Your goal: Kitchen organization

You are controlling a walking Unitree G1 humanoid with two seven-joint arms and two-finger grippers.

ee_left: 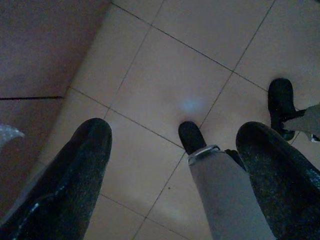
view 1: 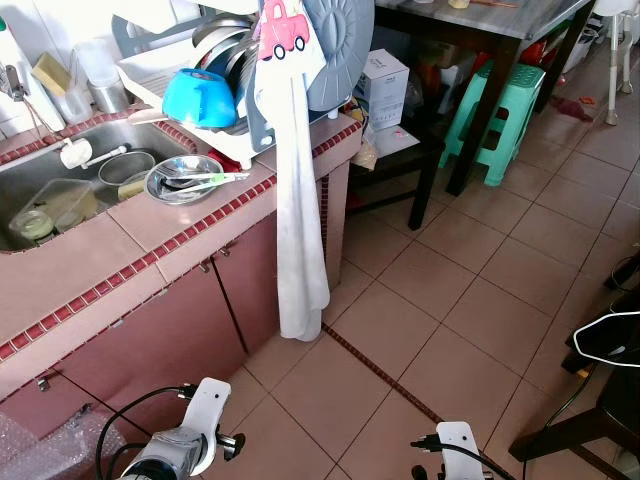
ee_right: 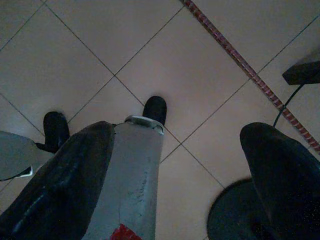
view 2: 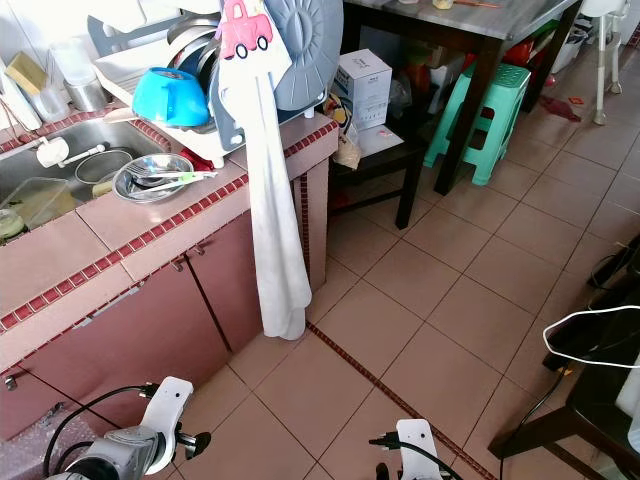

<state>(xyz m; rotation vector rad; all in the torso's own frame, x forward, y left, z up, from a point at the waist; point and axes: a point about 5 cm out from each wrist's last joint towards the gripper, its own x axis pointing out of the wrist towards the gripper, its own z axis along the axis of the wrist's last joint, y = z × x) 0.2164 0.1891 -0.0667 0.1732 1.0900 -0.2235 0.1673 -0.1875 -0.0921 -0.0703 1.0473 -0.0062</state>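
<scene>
Two grippers moved low over the floor tiles [view 1: 480, 300], the left gripper [ee_left: 175, 165] and right gripper [ee_right: 180, 170] each with its black fingers spread apart and nothing between them. The work lay up and to the robot's left: a steel bowl [view 1: 183, 180] with utensils rested on the red-tiled counter [view 1: 90, 270] just beside the sink [view 1: 60, 195], and a blue cup [view 1: 200, 98] sat upturned in the crowded dish rack [view 1: 225, 140] farther along. A long white towel [view 1: 300, 220] hung down the counter's end. The left arm was nearer the counter, so it seemed the likelier one to reach first, upward and leftward.
</scene>
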